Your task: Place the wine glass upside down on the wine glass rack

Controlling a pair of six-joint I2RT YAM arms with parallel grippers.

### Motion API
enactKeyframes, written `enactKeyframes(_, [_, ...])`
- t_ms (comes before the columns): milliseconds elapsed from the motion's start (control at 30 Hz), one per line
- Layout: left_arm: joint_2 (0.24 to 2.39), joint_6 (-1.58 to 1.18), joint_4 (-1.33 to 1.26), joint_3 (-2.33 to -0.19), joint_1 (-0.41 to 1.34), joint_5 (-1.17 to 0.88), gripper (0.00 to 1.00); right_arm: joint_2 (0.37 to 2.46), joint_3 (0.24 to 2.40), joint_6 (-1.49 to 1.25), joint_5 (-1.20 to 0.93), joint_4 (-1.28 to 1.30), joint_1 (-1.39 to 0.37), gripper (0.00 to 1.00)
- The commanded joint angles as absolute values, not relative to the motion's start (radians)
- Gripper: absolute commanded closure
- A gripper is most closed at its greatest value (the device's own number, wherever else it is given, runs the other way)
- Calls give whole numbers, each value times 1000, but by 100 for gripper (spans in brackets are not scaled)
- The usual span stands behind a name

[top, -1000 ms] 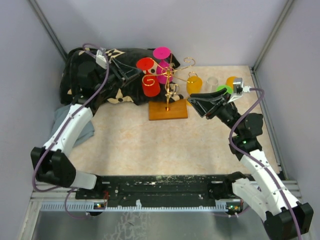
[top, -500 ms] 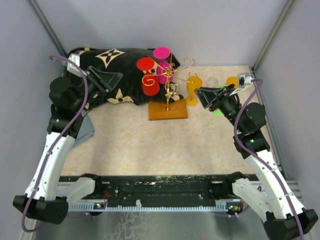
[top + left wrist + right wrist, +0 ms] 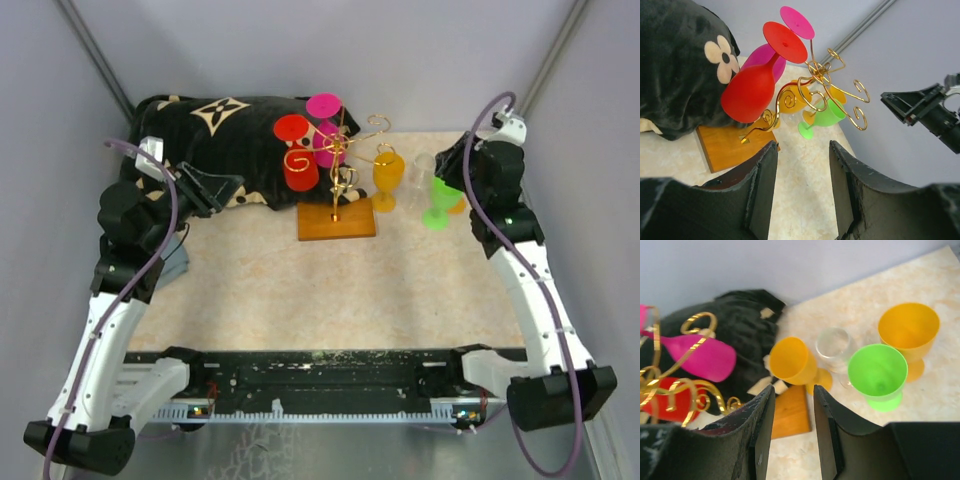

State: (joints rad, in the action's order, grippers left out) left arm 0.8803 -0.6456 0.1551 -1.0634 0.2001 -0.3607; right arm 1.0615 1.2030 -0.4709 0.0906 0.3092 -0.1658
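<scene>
In the last second the right gripper [image 3: 793, 390] was swung off the wine glass rack [image 3: 336, 218] and lowered over the standing glasses. The left gripper [image 3: 802, 147] was pulled back from the black cloth [image 3: 215, 120]. A fresh pick was probably being lined up. Right fingers were left moderately spread, nothing held, green glass [image 3: 877, 371] just ahead-right, rack off to the left. Left one: spread, empty too.
</scene>
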Motion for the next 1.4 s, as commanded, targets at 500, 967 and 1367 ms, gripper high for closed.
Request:
enactKeyframes(500, [844, -566, 216, -1039, 196, -445, 48, 1412, 1308, -363, 187, 417, -135, 62])
enactKeyframes(967, [868, -573, 195, -1023, 196, -476, 48, 1512, 1335, -335, 199, 394, -108, 62])
enactKeyframes(1367, [880, -586, 172, -999, 196, -492, 48, 1572, 1337, -339, 176, 366, -109, 65])
